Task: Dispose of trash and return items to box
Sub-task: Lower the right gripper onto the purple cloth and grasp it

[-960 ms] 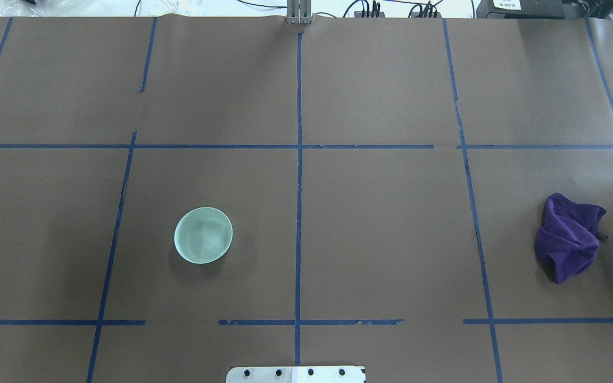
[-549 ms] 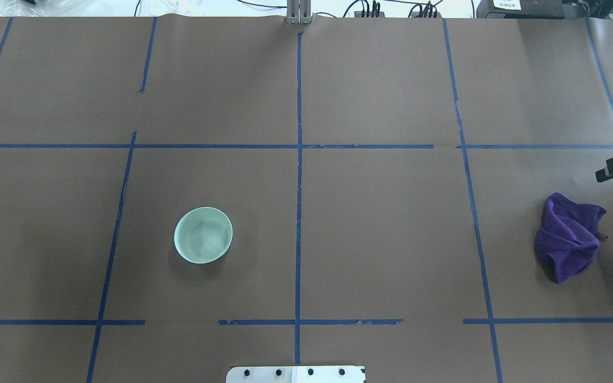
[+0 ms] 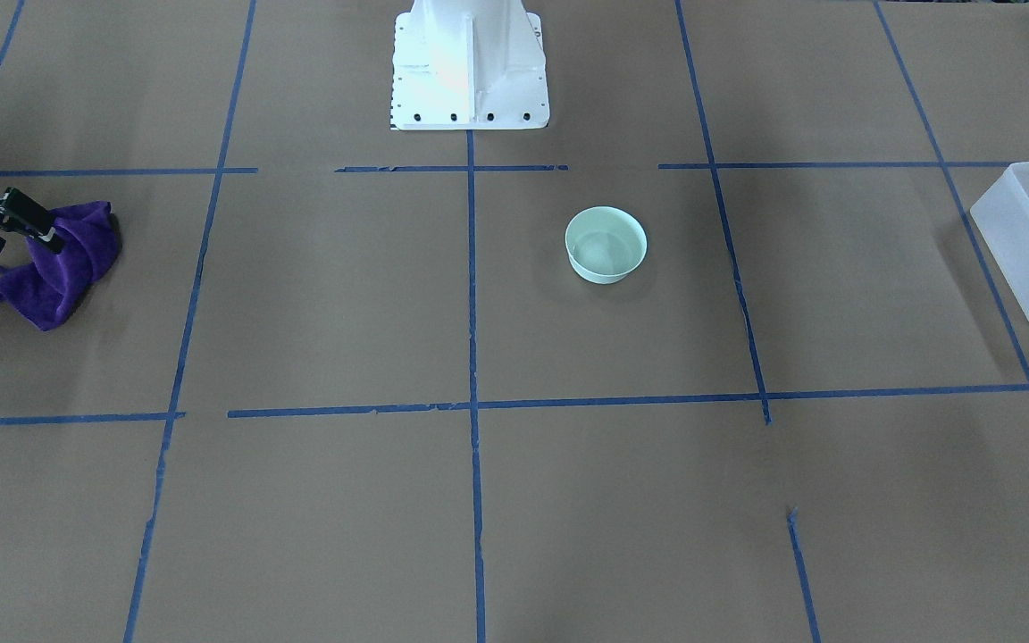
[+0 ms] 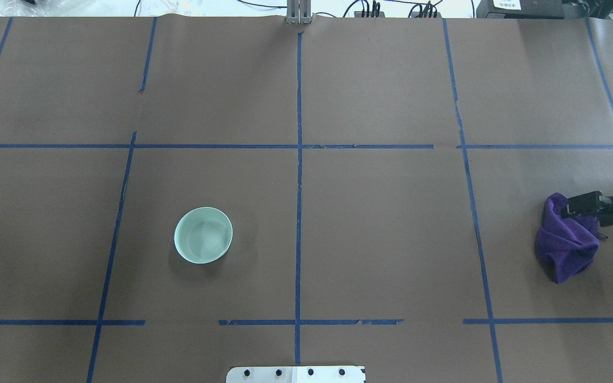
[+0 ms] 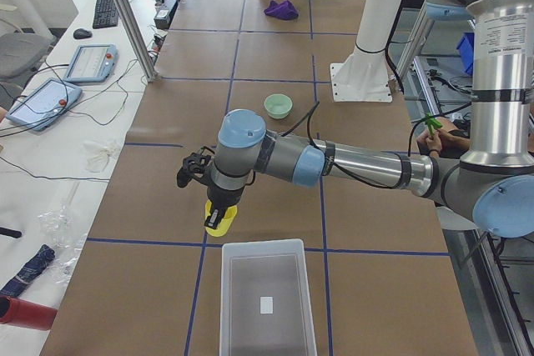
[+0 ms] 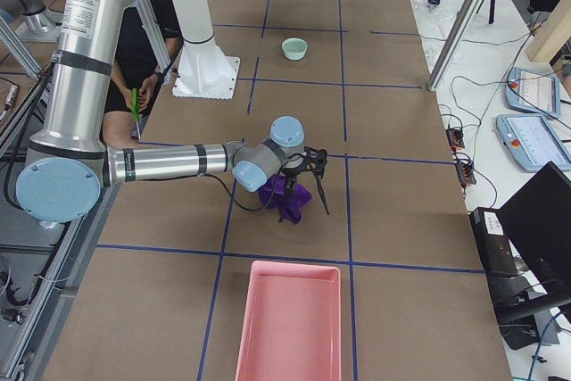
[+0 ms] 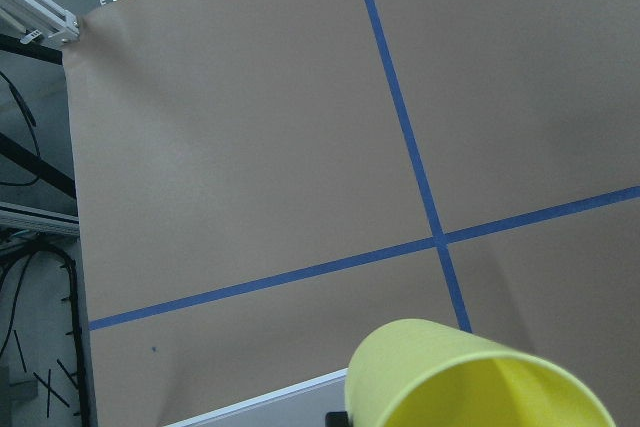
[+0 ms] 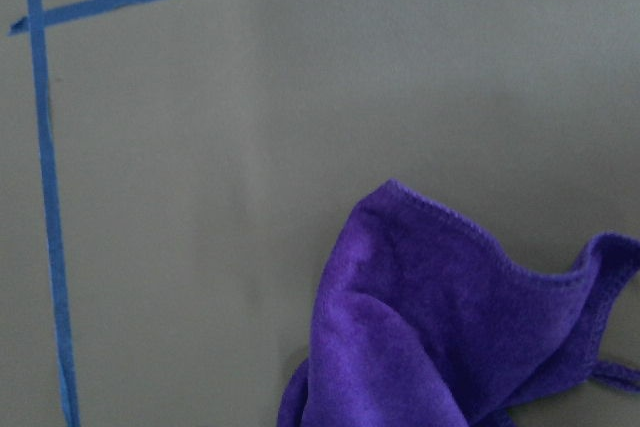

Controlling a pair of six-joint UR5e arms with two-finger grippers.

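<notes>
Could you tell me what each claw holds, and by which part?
Left claw seems to carry the yellow cup; grip point hidden. Right claw hovers at the purple cloth, apparently empty.

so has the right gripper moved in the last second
Yes. The right gripper has come left and nearer the robot, from the crosswise tape line to over the cloth's far edge.

No writing could be read anywhere. A white label (image 4: 507, 4) on a black unit (image 4: 543, 8) beyond the bench (image 4: 381, 239) was blurred; the sticker (image 5: 266, 303) inside the box (image 5: 263, 243) was too small to make out.
</notes>
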